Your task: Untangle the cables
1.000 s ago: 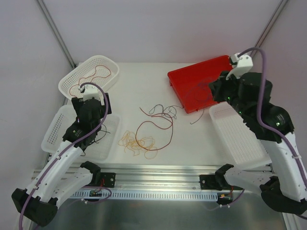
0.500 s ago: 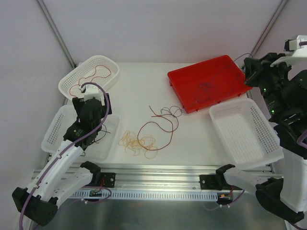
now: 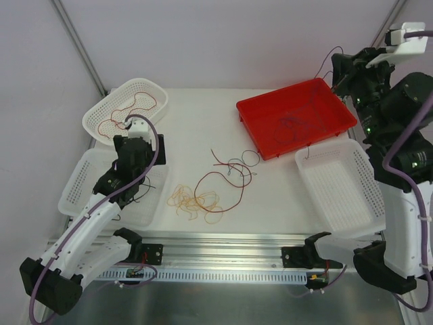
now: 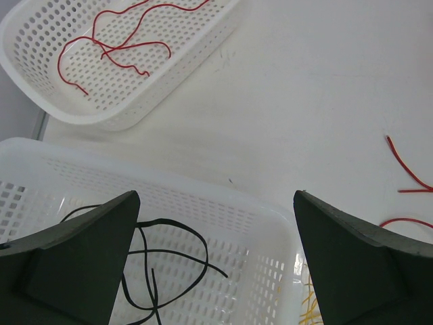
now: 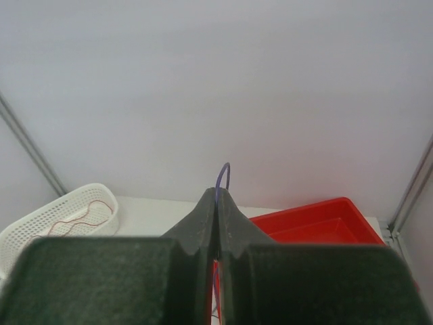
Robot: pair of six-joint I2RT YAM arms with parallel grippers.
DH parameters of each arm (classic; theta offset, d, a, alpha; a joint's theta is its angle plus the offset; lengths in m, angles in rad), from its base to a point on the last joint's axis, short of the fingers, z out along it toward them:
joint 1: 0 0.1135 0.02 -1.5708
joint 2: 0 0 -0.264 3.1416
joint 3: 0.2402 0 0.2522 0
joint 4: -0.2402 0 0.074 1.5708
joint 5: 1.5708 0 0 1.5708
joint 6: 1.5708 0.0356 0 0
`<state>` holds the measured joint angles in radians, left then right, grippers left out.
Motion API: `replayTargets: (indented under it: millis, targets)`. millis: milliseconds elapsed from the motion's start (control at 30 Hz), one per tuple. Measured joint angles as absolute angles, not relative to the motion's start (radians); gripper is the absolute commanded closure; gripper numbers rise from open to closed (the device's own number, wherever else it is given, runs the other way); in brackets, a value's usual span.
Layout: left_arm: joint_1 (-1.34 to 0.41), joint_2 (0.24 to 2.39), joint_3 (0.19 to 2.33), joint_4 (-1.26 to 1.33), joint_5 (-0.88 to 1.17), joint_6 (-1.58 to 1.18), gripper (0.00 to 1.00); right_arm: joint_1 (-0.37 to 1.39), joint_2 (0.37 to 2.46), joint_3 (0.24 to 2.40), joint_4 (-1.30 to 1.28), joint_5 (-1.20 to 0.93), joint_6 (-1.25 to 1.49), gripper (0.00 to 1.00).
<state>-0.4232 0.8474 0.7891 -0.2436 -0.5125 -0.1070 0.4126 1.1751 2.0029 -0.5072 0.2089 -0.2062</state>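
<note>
Loose cables lie mid-table: a red wire (image 3: 226, 184), a pale yellow clump (image 3: 194, 200) and a thin dark strand (image 3: 241, 160). My right gripper (image 3: 336, 68) is raised above the red tray (image 3: 318, 95) and shut on a dark purple wire (image 3: 308, 101) that hangs down into the tray. In the right wrist view the wire loops (image 5: 223, 177) out above the shut gripper (image 5: 216, 198). My left gripper (image 3: 145, 150) is open and empty (image 4: 216, 198) over the rectangular basket (image 4: 223, 217) holding a black wire (image 4: 159, 261). The oval basket (image 4: 40, 27) holds a red wire (image 4: 115, 47).
A white rectangular basket (image 3: 358, 210) stands at the right front. The oval basket (image 3: 155, 88) is at the back left, the left rectangular basket (image 3: 78, 183) in front of it. Metal frame posts run up both back corners. Red wire ends (image 4: 402, 162) lie right of the left gripper.
My right arm has risen from over the red tray to high above its right corner, drawing the purple wire with it. The table strands shifted slightly. The left gripper edged right.
</note>
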Motion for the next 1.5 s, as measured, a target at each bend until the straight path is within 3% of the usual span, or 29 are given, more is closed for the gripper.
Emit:
replayTargets:
  millis: [533, 833, 933, 1033, 1067, 1133, 1233, 1500]
  targets:
    - [-0.424, 0.859, 0.788, -0.244, -0.474, -0.108, 0.01, 0.159, 1.529, 1.911, -0.378, 0.101, -0.11, 0.98]
    - [-0.423, 0.876, 0.788, -0.243, -0.474, -0.108, 0.01, 0.068, 1.838, 1.911, -0.297, -0.001, -0.024, 0.94]
    - [-0.423, 0.884, 0.788, -0.243, -0.473, -0.108, 0.01, 0.049, 1.934, 1.907, -0.295, -0.031, 0.008, 0.86]
    - [-0.423, 0.889, 0.788, -0.243, -0.472, -0.108, 0.01, 0.033, 2.009, 1.907, -0.303, -0.076, 0.042, 0.65]
    - [-0.424, 0.891, 0.788, -0.243, -0.472, -0.108, 0.01, 0.028, 2.028, 1.905, -0.307, -0.096, 0.052, 0.51]
    - [-0.423, 0.895, 0.788, -0.243, -0.471, -0.108, 0.01, 0.022, 2.042, 1.887, -0.316, -0.128, 0.065, 0.34]
    - [-0.423, 0.897, 0.788, -0.243, -0.464, -0.108, 0.01, 0.023, 2.03, 1.847, -0.326, -0.165, 0.067, 0.23]
    - [-0.423, 0.896, 0.788, -0.243, -0.447, -0.108, 0.01, 0.091, 1.844, 1.666, -0.395, -0.193, -0.031, 0.11]
